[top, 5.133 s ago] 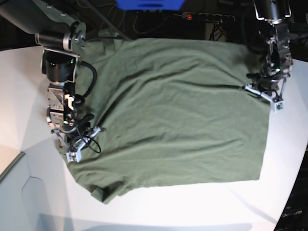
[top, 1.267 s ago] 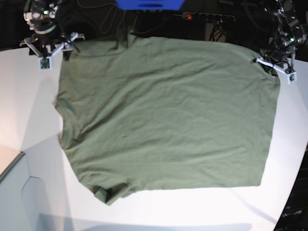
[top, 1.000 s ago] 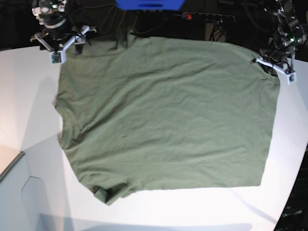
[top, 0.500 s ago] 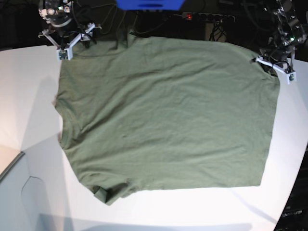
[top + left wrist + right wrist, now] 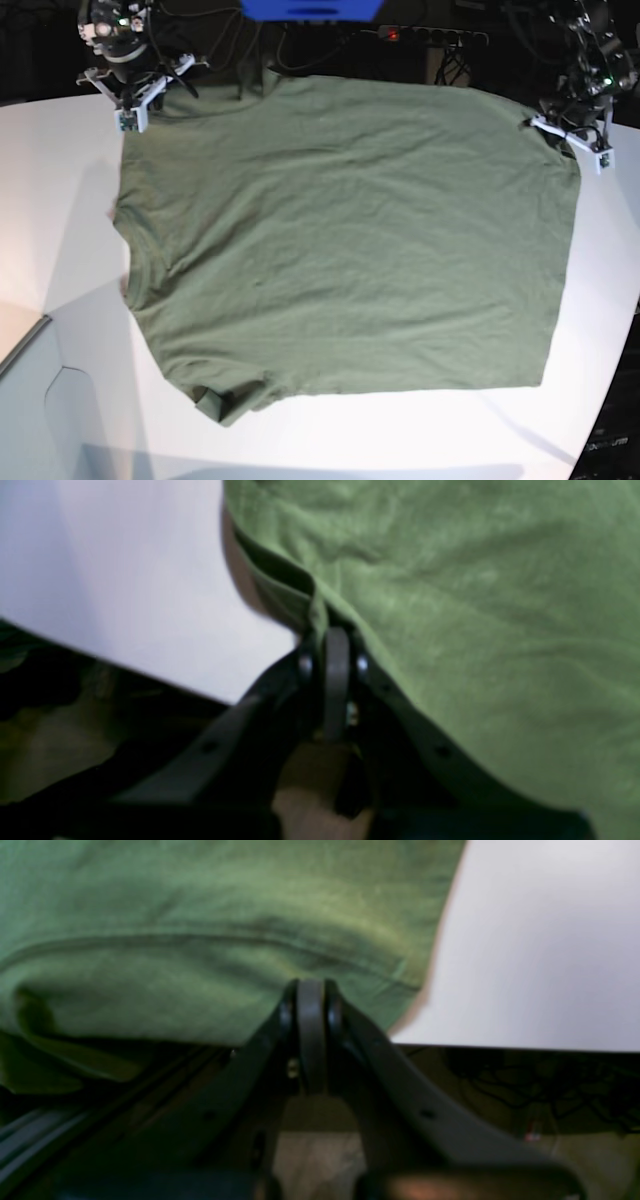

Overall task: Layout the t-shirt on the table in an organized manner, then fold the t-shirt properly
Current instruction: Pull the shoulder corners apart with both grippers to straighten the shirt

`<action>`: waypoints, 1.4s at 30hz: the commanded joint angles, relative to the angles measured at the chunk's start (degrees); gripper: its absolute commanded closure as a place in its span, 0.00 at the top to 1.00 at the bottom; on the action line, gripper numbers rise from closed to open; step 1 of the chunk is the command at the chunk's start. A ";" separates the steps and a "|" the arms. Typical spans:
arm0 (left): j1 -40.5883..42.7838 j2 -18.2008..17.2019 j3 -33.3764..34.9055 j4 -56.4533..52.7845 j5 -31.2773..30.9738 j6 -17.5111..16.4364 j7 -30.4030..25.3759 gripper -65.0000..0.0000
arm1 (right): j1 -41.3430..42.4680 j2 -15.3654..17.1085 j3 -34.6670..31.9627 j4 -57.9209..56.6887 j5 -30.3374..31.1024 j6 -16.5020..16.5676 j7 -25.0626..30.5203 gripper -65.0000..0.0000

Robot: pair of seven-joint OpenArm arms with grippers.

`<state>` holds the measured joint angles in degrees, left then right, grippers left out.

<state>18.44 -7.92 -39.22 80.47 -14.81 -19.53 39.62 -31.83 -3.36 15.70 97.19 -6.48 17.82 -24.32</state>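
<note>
The olive-green t-shirt [image 5: 340, 240] lies spread flat on the white table [image 5: 60, 200], with a small folded bit at its near left corner. My right gripper [image 5: 140, 96] is at the shirt's far left corner. In the right wrist view it [image 5: 310, 986] is shut on the t-shirt's [image 5: 200, 940] hem, where the cloth hangs over the table [image 5: 540, 940] edge. My left gripper [image 5: 562, 132] holds the far right corner. In the left wrist view it [image 5: 334, 630] is shut on a fold of the t-shirt's [image 5: 475, 605] edge, beside bare table [image 5: 125, 570].
Behind the table's far edge run dark cables and a power strip [image 5: 430, 35] with a red light. A blue object [image 5: 310, 8] sits at the top middle. The table's curved edge runs along the right [image 5: 620, 330], and a grey panel [image 5: 25, 345] is at the lower left.
My right gripper came in from the far left to the shirt's far left corner and went from open to shut there. The left gripper has moved back and to the right, and the shirt lies smoother.
</note>
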 commanded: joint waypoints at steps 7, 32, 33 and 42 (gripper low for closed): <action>1.39 0.85 -0.21 8.63 -0.09 0.14 -1.24 0.00 | 0.67 -1.70 3.59 5.80 0.37 7.54 0.98 0.00; 2.53 0.93 -0.21 8.63 -0.09 0.14 -1.24 0.00 | 3.75 -3.19 6.93 0.26 0.46 7.71 -8.61 0.63; 2.53 0.93 -0.21 8.63 -0.18 0.14 -1.24 0.00 | 4.10 -3.19 7.02 -0.09 0.46 7.71 -8.78 0.63; 2.62 0.93 -0.21 8.63 -0.09 0.23 -1.24 0.00 | 4.10 -3.28 6.76 -0.70 0.46 7.71 -8.78 0.30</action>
<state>20.95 -6.48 -39.00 88.18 -14.46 -19.49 39.20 -27.64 -6.72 22.44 95.88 -5.93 24.69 -33.41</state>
